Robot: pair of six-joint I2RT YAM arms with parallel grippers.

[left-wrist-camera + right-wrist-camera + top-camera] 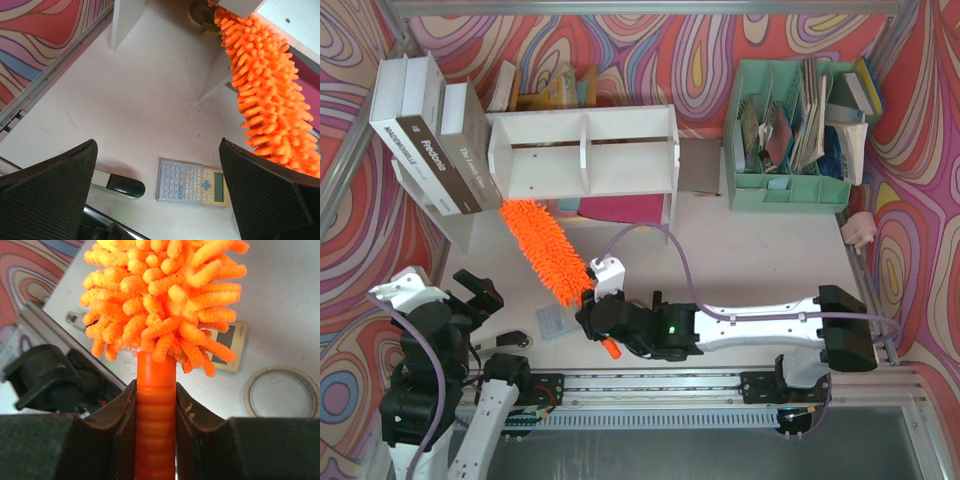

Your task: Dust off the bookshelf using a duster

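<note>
The white bookshelf [585, 150] stands at the back, with a central divider; its legs [215, 80] show in the left wrist view. The orange duster [545, 250] is held up slanted in front of it, its fluffy tip at the shelf's lower left corner. It also shows in the left wrist view [265, 90] and the right wrist view [160, 295]. My right gripper [598, 312] is shut on the duster's orange handle [155, 415], with both jaws pressed on it. My left gripper [480, 292] is open and empty near the front left, above the table [157, 145].
A calculator [195, 182] and a small black and white object [120, 185] lie under the left gripper. A tape ring [280, 392] lies by the calculator. Big books [430, 140] lean left of the shelf. A mint-green organizer [790, 140] stands at the back right.
</note>
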